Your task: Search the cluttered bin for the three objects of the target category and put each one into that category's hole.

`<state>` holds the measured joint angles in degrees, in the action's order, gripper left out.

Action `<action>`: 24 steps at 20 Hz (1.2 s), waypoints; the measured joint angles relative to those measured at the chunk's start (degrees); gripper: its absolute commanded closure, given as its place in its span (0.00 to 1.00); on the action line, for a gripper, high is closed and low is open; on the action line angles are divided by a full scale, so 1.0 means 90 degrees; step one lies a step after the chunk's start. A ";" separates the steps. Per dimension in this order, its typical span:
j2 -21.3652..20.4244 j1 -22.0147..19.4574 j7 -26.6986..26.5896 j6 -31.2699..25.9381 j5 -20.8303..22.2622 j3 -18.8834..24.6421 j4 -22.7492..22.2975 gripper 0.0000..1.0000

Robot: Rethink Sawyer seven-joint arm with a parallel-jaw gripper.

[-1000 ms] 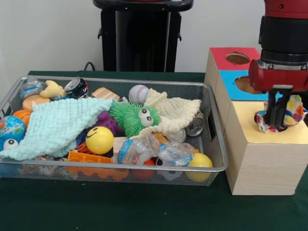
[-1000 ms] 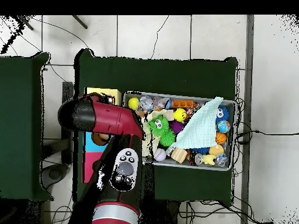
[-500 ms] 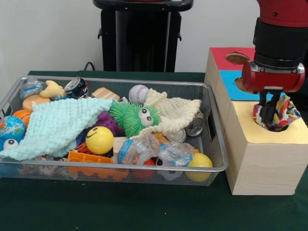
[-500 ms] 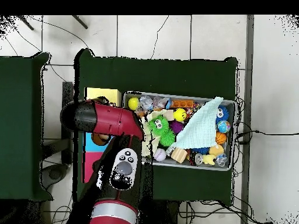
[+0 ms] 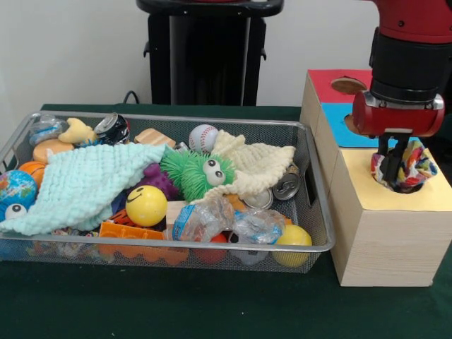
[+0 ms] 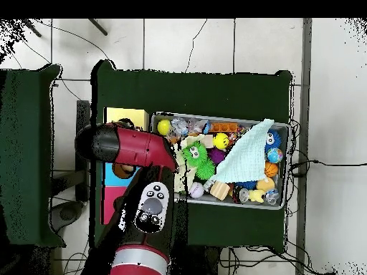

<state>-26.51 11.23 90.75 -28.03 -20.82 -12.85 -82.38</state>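
The wire-mesh bin (image 5: 176, 244) lies at the left, full of toys and cloths; it also shows in the overhead view (image 6: 283, 127). A multicoloured cloth (image 5: 417, 166) is bunched in the hole (image 5: 397, 188) of the yellow-topped box (image 5: 367, 191) and sticks up out of it. My gripper (image 5: 395, 164) hangs just above the hole at the cloth's left edge, its jaws closed on the cloth. In the overhead view my arm (image 6: 136, 147) hides the gripper and the hole.
Behind the yellow box stand the blue-topped box (image 5: 339, 123) and the red-topped box (image 5: 328, 81). The bin holds a mint cloth (image 5: 85, 183), a cream cloth (image 5: 254, 166), a green fuzzy toy (image 5: 194, 173), a yellow smiley ball (image 5: 146, 205), a baseball (image 5: 203, 138), cans and crumpled bottles.
My gripper has shifted a little left. The multicoloured cloth has moved with it.
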 measured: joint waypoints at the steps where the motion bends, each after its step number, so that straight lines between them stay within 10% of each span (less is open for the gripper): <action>1: 0.0004 0.0000 0.0000 0.0001 -0.0001 0.0000 0.0000 1.00; 24: 0.0516 -0.0456 -0.0001 0.1539 0.0000 0.0705 -0.0004 1.00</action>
<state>-21.87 7.12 90.74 -14.18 -20.82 -6.51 -82.42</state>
